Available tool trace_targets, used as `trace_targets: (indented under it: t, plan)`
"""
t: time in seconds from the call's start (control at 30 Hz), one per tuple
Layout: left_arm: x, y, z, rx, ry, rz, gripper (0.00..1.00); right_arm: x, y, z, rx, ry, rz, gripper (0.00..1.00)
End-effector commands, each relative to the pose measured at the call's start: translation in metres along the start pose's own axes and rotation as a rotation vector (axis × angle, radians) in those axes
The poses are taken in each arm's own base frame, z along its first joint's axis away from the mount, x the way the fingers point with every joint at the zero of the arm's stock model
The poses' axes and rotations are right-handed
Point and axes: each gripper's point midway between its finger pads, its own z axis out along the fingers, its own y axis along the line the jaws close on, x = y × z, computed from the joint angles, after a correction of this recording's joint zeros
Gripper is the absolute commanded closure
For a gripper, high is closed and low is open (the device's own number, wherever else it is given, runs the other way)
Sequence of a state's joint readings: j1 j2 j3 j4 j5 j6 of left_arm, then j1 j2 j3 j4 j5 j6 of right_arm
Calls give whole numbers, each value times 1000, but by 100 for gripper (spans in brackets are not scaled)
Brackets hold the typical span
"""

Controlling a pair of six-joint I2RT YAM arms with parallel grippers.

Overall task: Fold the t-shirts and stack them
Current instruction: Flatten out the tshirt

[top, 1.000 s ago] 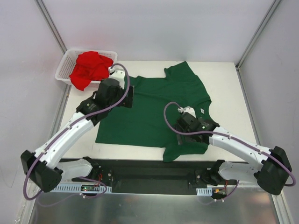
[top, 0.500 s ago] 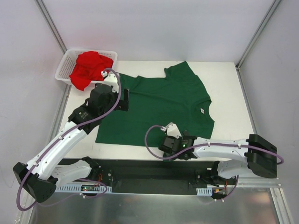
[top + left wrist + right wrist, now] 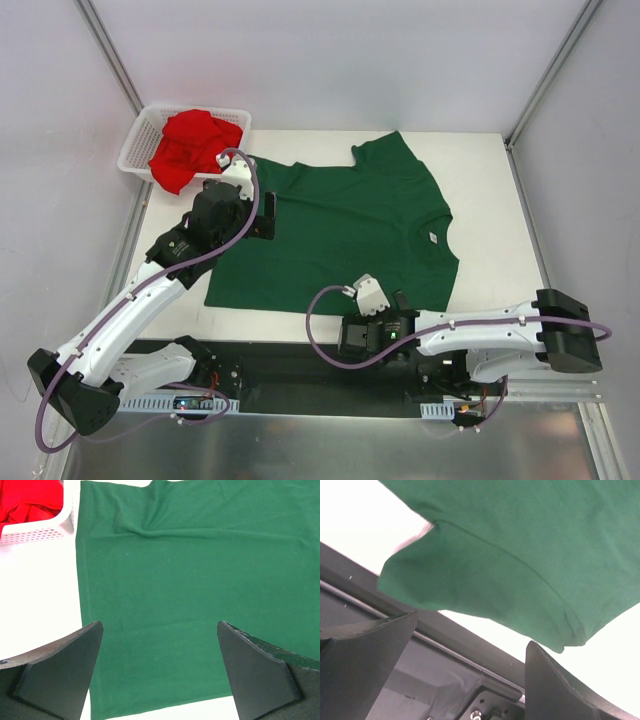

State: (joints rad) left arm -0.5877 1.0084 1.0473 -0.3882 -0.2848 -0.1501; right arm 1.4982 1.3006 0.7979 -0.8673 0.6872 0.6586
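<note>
The dark green t-shirt (image 3: 340, 230) lies spread flat across the middle of the white counter (image 3: 480, 190), its collar and small white label toward 3 o'clock, its straight hem toward 9 o'clock, one short sleeve pointing to 12 o'clock and the other sleeve (image 3: 425, 290) at 6 o'clock by the near edge. The bright red t-shirt (image 3: 190, 145) sits crumpled in a heap inside the white mesh basket (image 3: 135, 150) at the 10 o'clock corner, well apart from the right arm and just beside the green shirt's far hem corner. The left arm (image 3: 150, 290) reaches up from 7 o'clock and hangs over the hem side of the green shirt; in its wrist view the two dark fingers (image 3: 60, 672) stand wide apart with flat green cloth (image 3: 190, 590) below them and nothing clamped, the basket wall (image 3: 45, 532) at 10 o'clock. The right arm (image 3: 490, 325) lies low along the near edge, its jaws at 6 o'clock by the near sleeve; its wrist view shows the fingers (image 3: 365, 665) spread apart, gripping nothing, with the rounded sleeve (image 3: 485, 580) ahead of them over the counter edge and the dark rail (image 3: 445, 650)
</note>
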Motion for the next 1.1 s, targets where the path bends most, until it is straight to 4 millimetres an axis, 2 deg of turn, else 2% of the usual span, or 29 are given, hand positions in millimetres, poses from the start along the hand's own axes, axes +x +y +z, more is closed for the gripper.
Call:
trace_targets:
  t: [0.0, 0.4, 0.67, 0.87, 0.9, 1.0, 1.07]
  plan:
    - [-2, -1, -2, 11, -16, -33, 1, -2, -4, -12, 26, -39, 26, 2]
    - [3, -1, -1, 10, -3, -38, 1, 15, 24, 4, 72, -13, -51, 4]
    - [13, -2, 8, 4, 34, -28, 1, 13, 37, 12, 103, -8, -85, 7]
    - [14, -1, 9, -3, 37, -25, 1, 16, 41, 17, 116, 2, -93, 20]
    - [14, -2, 10, -1, 38, -24, 1, 17, 41, 17, 113, 4, -93, 26]
    - [14, -1, 9, -4, 37, -22, 1, 17, 43, 18, 115, 7, -97, 34]
    - [14, 0, 9, -5, 35, -22, 1, 18, 45, 20, 115, 9, -107, 35]
